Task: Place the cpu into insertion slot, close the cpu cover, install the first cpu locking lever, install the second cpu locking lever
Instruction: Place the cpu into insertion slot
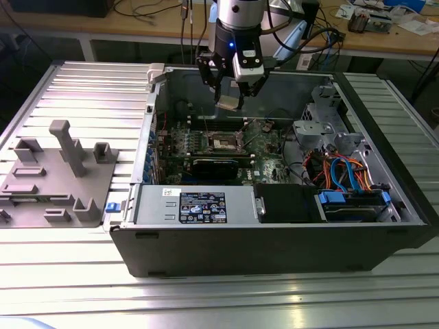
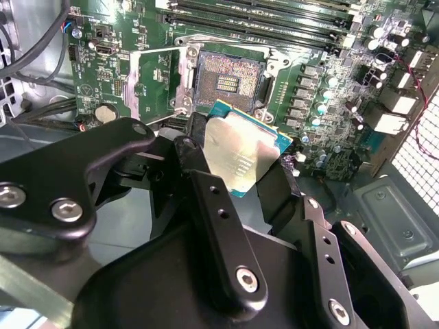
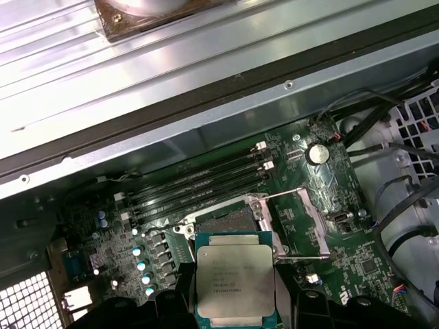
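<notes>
cpu point(image 3: 235, 284): clamped in the hand point(image 1: 233, 96), tilted, well above the insertion slot point(image 2: 226, 82)
cpu cover point(image 3: 314, 223): swung open beside the slot

What I can't see
First wrist view: cpu point(image 3: 235, 288) hides part of the slot point(image 3: 226, 221). Second wrist view: fingers point(image 2: 278, 192) cover the cpu's gripped edges.

Bright light glares off the cpu point(image 2: 240, 159); the computer case point(image 1: 274, 248) lies shadowed inside.
</notes>
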`<state>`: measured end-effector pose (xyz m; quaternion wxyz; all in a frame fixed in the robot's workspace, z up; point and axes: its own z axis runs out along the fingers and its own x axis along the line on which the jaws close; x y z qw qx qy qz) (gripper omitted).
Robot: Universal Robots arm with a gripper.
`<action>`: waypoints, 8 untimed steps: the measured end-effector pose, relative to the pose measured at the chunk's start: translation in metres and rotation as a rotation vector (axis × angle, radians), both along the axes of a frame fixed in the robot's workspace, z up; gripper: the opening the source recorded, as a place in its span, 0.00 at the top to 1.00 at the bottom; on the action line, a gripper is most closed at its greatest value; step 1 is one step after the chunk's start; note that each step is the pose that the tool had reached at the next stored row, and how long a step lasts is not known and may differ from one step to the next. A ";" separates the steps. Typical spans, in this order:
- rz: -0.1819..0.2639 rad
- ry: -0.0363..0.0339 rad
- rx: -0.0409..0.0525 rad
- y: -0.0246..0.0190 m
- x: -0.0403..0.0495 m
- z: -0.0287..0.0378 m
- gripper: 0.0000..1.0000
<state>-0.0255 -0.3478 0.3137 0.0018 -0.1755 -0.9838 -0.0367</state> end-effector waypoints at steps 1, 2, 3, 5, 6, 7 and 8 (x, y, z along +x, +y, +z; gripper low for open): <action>-0.001 0.0000 0.0000 0.0000 0.0000 0.0000 0.46; -0.003 0.0000 0.0000 0.0000 0.0000 0.0000 0.46; -0.004 0.0000 0.0000 0.0000 0.0000 0.0000 0.46; -0.009 0.0000 0.0000 0.0000 0.0000 0.0000 0.46; -0.010 0.0000 0.0000 0.0000 0.0000 0.0000 0.46; -0.011 0.0000 0.0000 0.0000 0.0000 0.0000 0.46; -0.014 0.0000 0.0000 0.0000 0.0000 0.0000 0.46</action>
